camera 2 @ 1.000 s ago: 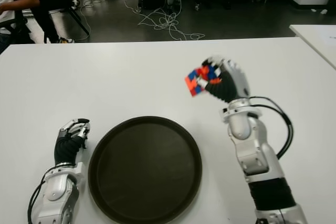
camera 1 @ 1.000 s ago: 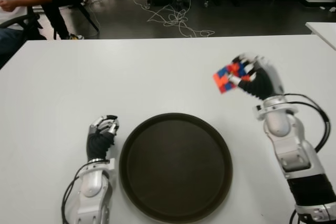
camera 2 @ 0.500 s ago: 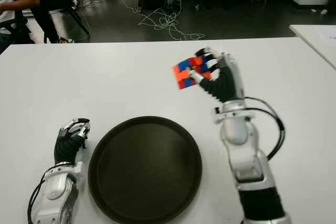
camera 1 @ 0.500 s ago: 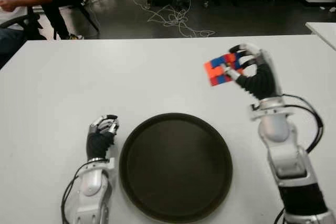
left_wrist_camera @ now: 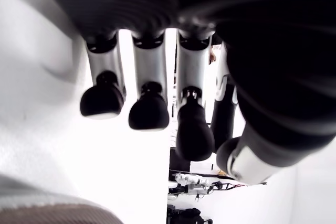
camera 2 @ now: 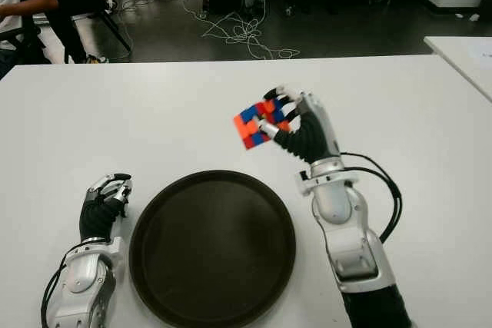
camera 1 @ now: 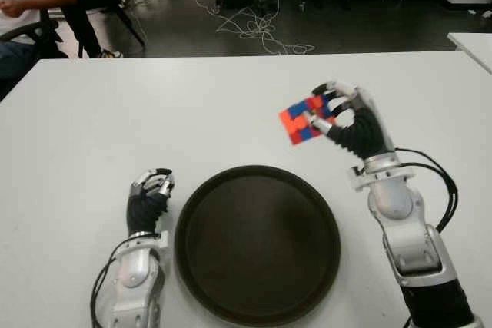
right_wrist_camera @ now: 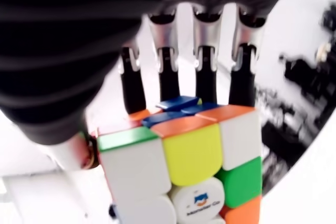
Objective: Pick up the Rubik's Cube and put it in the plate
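**Cube held aloft beside the plate**

At lower left of the eye view, the left robot hand (camera 1: 151,188) shows just left of the dark round plate (camera 1: 257,242), its fingers curled and holding nothing. The plate sits at lower centre on the white counter (camera 1: 154,113). Right of centre, the right robot hand (camera 1: 350,119) grips the Rubik's Cube (camera 1: 301,119) in its fingertips, raised above the counter beyond the plate's upper right rim.

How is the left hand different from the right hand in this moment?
The right hand is raised above the table beyond the plate and grips the Rubik's Cube; the left hand is low beside the plate's left edge, holding nothing. Both have their fingers curled.
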